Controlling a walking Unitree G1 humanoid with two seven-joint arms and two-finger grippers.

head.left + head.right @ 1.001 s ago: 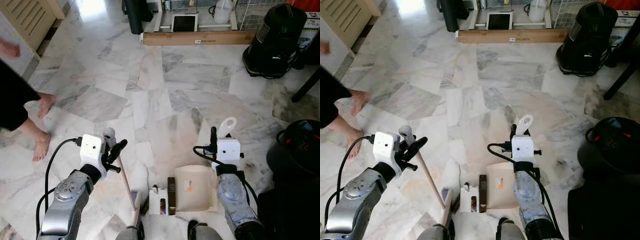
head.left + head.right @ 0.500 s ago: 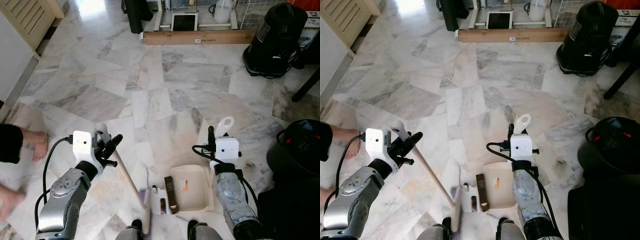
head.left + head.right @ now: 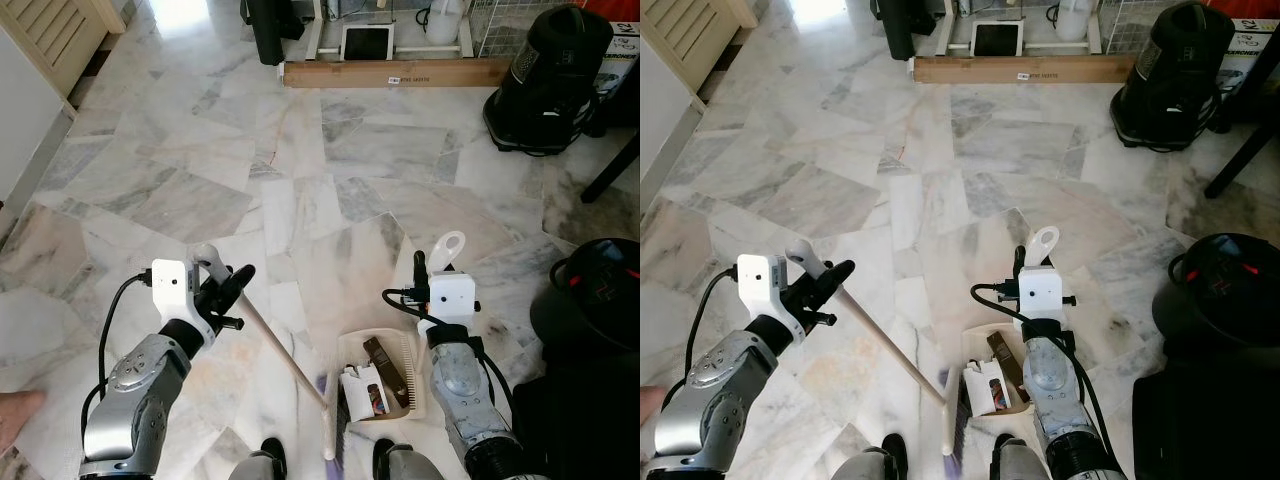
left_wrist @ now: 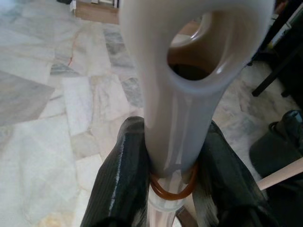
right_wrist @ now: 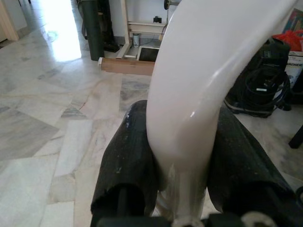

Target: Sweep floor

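Two grippers are engaged above a marble floor (image 3: 330, 180). The left gripper (image 3: 222, 290) is clamped on the white top end of a broom (image 3: 285, 360), whose wooden shaft slants down toward the robot's feet, with the head blurred just beside the dustpan (image 3: 385, 375). In the left wrist view, the black fingers (image 4: 120, 175) are pressed against both sides of the broom's white looped grip, an orange band being visible between them. The right gripper (image 3: 432, 272) is closed around the dustpan's white upright handle (image 3: 450, 247); in the right wrist view its fingers (image 5: 130, 161) are seen gripping the handle on both sides. The cream dustpan rests on the floor in front of the robot, between the two arms. Inside it lie a brown bar (image 3: 385, 365) and a white carton (image 3: 362, 392), side by side. A black vacuum cleaner (image 3: 555, 75) stands well apart at the far right, near a long cardboard box (image 3: 395, 72). Part of a person's bare foot is seen at the left edge.
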